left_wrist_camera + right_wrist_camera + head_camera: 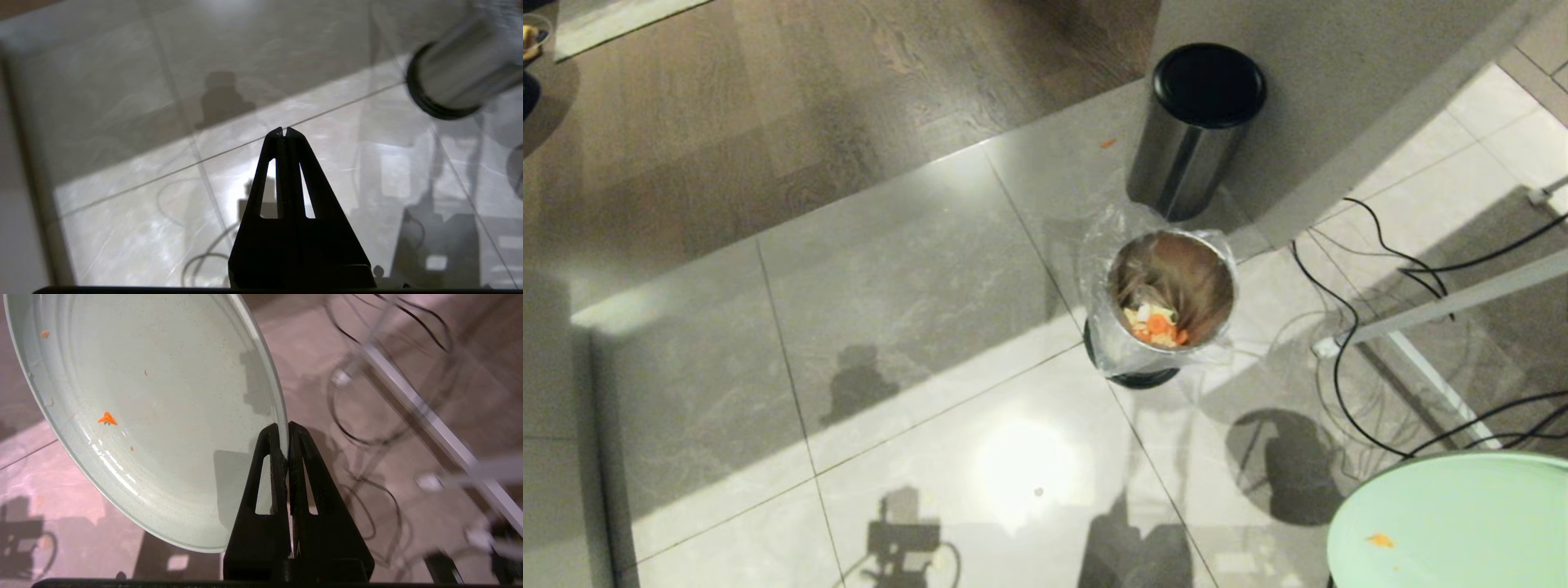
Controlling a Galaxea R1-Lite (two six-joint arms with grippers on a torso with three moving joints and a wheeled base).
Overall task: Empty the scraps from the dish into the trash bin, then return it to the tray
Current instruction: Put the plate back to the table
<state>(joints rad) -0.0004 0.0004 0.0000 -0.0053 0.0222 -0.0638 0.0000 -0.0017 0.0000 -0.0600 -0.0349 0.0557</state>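
Scraps (1156, 323) sit at the bottom of the trash bin (1172, 294), carrot orange and pale sticks together, down on the glossy tiled floor (890, 327). From the head, the clear liner is folded over the bin's rim, and just behind it stands a second steel bin with a black lid (1207, 86). One stray orange fleck (1107, 143) lies on the tiles near that lidded bin. Black cables (1380, 245) trail across the floor to the right. At the lower right corner, the mint-green dish (1454, 523) pokes into view with a small orange crumb on it.

Left wrist now: the left tool (285, 131) hangs over bare tile, fingers pressed together on nothing, the trash bin's black base ring off to one side.

Right wrist: the right tool (288, 428) pinches the dish's rim, fingers clamped tight either side of the edge. The dish is held tilted above the floor, nearly clean, only tiny carrot bits clinging.
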